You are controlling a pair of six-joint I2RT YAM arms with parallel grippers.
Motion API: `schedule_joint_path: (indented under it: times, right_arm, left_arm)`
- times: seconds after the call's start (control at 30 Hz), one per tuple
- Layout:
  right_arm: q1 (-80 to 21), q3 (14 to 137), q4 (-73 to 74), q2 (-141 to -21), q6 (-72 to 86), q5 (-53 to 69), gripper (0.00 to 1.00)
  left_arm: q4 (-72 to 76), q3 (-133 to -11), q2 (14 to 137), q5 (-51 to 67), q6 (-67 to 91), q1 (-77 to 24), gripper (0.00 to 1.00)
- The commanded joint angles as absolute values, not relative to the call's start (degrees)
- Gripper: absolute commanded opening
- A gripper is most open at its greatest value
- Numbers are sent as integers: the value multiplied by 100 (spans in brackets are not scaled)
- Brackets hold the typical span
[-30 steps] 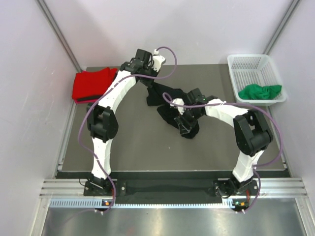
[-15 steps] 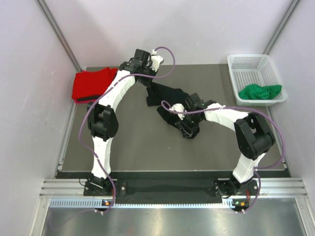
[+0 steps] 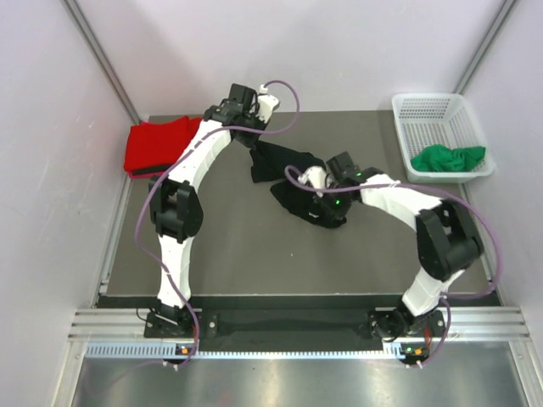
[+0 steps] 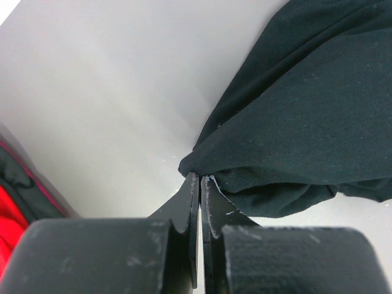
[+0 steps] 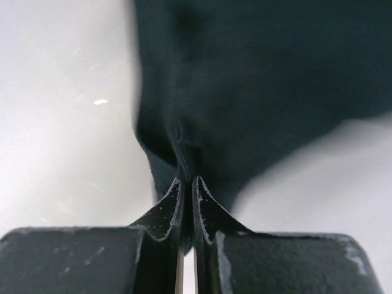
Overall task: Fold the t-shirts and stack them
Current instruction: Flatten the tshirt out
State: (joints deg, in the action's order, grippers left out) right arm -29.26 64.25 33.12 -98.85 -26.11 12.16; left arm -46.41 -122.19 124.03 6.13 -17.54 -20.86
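Black cloth short-sleeved t-shirt [image 3: 284, 165] is lying crumpled near the middle of the dark grey tabletop [image 3: 237, 246] in the top external view. It is stretching from a far end under the white left arm [image 3: 199, 157] to a near end under the white right arm [image 3: 399, 199]. Both arms are reaching inward and meeting the garment at opposite ends. A red cloth t-shirt [image 3: 153, 146] is resting in a flat bundle at the far-left corner of the tabletop, well apart from the black t-shirt. A green cloth t-shirt [image 3: 448, 158] is sitting bunched inside the white plastic mesh basket [image 3: 437, 102] at the far-right corner.

Left wrist view: the left fingers [image 4: 187, 208] are pressing almost together and pinching a corner of the black t-shirt [image 4: 294, 135] between their tips. The cloth is fanning out to the right over the pale tabletop [image 4: 110, 92]. An edge of the red cloth t-shirt [image 4: 7, 229] is showing at the lower left.

Right wrist view: the right fingers [image 5: 168, 211] are pressing nearly shut and gripping a puckered fold at the edge of the black t-shirt [image 5: 257, 73]. The garment, slightly blurred, is spreading away across the upper frame. The tabletop [image 5: 61, 92] is showing on either side.
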Motion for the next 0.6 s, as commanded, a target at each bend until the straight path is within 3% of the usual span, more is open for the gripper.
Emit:
schedule_joint_path:
  times: [0.0,0.37,0.57]
  right_arm:
    - [-2541,7311,3234,-8634,-2952,774,0]
    - [-2250,7770,2970,-6496,-3577,817,0]
    - [-2241,7113,2989,-5328,-3551,791,0]
  left_arm:
    - [-4614,-12559,11849,649,-1951,-1768,0]
    - [-5044,-12595,10005,2204,-2460,-1714,0]
    - [-5414,-11842,8888,3154,-2707,-1723,0]
